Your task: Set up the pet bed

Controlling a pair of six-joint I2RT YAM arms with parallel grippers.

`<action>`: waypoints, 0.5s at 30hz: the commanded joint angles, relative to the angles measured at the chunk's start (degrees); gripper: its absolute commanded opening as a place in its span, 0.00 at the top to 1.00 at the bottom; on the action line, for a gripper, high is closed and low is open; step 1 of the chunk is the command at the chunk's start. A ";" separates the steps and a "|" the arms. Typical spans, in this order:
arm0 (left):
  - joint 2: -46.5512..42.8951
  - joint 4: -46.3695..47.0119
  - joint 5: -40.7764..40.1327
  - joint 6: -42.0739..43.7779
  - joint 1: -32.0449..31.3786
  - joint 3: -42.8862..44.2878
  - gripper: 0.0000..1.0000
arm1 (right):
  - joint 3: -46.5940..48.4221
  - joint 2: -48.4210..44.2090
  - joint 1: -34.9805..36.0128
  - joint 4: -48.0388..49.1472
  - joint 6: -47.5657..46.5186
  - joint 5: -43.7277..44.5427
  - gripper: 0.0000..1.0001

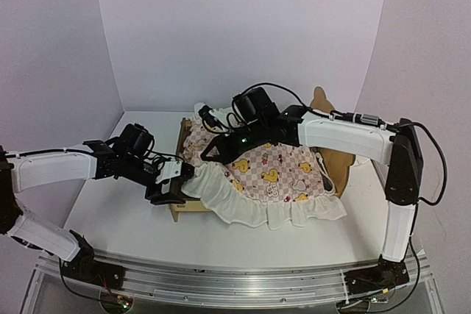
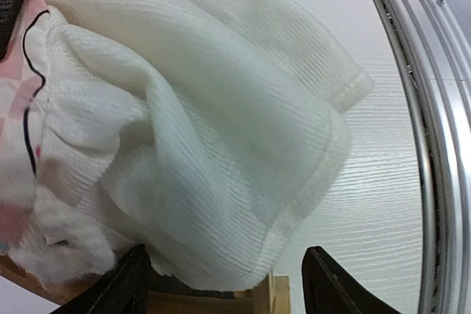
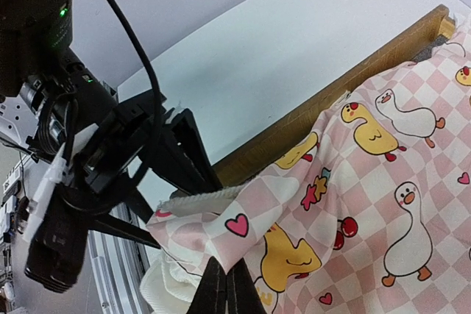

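Note:
The pet bed (image 1: 179, 209) is a light-wood frame with an ear-shaped headboard (image 1: 321, 100) at the right. The pink duck quilt (image 1: 276, 170) lies over it, and its cream ruffle (image 1: 243, 207) hangs over the near side. My right gripper (image 1: 215, 154) is shut on a fold of the quilt (image 3: 243, 233) above the bed's left end, and its fingertips (image 3: 221, 295) are pressed together. My left gripper (image 1: 171, 187) is open at the bed's near left corner. In its wrist view the fingers (image 2: 131, 284) straddle the hanging ruffle (image 2: 221, 152) and the wooden corner (image 2: 268, 295). The grey base is hidden.
A metal rail (image 1: 235, 284) runs along the table's near edge; it also shows in the left wrist view (image 2: 434, 145). White walls close in the back and both sides. The bed's wooden side rail (image 3: 331, 101) shows in the right wrist view, with the left gripper (image 3: 140, 152) beside it.

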 commanded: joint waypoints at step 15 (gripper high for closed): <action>5.52 16.27 8.33 -15.19 -2.23 9.93 1.00 | -4.62 -2.99 -6.79 0.84 7.19 6.04 1.00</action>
